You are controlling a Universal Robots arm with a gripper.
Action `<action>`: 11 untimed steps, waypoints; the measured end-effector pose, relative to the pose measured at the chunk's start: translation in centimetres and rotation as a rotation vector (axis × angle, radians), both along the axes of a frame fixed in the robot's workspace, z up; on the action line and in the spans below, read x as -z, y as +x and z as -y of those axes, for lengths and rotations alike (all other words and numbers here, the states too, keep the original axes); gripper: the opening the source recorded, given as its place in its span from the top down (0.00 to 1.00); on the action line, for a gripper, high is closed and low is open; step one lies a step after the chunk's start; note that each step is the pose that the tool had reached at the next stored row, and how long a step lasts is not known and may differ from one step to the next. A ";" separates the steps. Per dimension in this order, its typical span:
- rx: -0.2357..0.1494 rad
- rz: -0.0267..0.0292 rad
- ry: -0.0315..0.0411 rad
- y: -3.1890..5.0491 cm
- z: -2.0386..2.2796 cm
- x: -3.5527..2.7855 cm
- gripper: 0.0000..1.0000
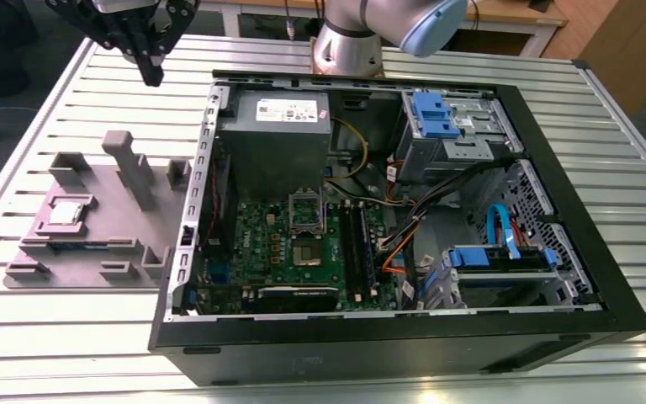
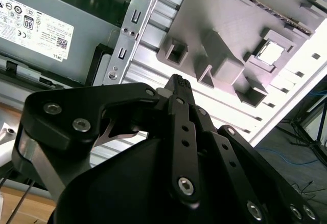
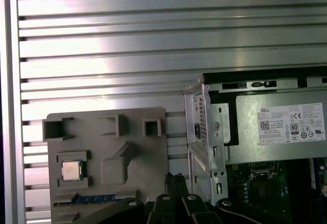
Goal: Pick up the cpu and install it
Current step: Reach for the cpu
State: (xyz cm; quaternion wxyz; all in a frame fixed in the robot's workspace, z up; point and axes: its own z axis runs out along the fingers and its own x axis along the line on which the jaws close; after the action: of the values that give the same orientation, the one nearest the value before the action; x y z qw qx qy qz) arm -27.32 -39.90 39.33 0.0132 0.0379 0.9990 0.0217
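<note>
The cpu point(image 1: 68, 210) is a small silvery square chip lying flat in a recess of the grey holder block point(image 1: 98, 252), on the slatted table at the exterior view's left. It also shows in both wrist views, cpu point(image 2: 271, 53) and cpu point(image 3: 71, 170). My gripper point(image 1: 152, 77) hangs high above the table's far corner, well beyond the holder and apart from the chip. Its black fingers are shut with nothing between them, gripper point(image 2: 179, 81) and gripper point(image 3: 174, 179). Inside the open computer case point(image 1: 413, 332), the green board point(image 1: 258, 246) carries the metal socket frame point(image 1: 304, 204).
A big grey power supply box point(image 1: 272, 139) fills the case's far corner beside the board. Blue drive cages point(image 1: 436, 114) and loose cables point(image 1: 413, 227) take up the case at the exterior view's right. The arm's base point(image 1: 352, 42) stands behind the case. Posts point(image 1: 135, 172) rise from the holder.
</note>
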 end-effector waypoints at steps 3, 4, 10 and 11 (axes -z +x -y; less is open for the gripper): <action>0.000 0.0000 -0.0001 -0.43 0.00 0.00 0.89; 0.000 -0.0001 0.0000 -0.63 0.00 0.00 0.89; 0.000 0.0000 0.0000 -1.69 0.00 0.00 0.89; 0.000 0.0000 0.0000 -1.85 0.00 0.00 0.89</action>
State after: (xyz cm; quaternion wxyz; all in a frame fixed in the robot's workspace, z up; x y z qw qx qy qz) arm -29.17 -39.89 39.32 0.0132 0.0379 0.9990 0.0217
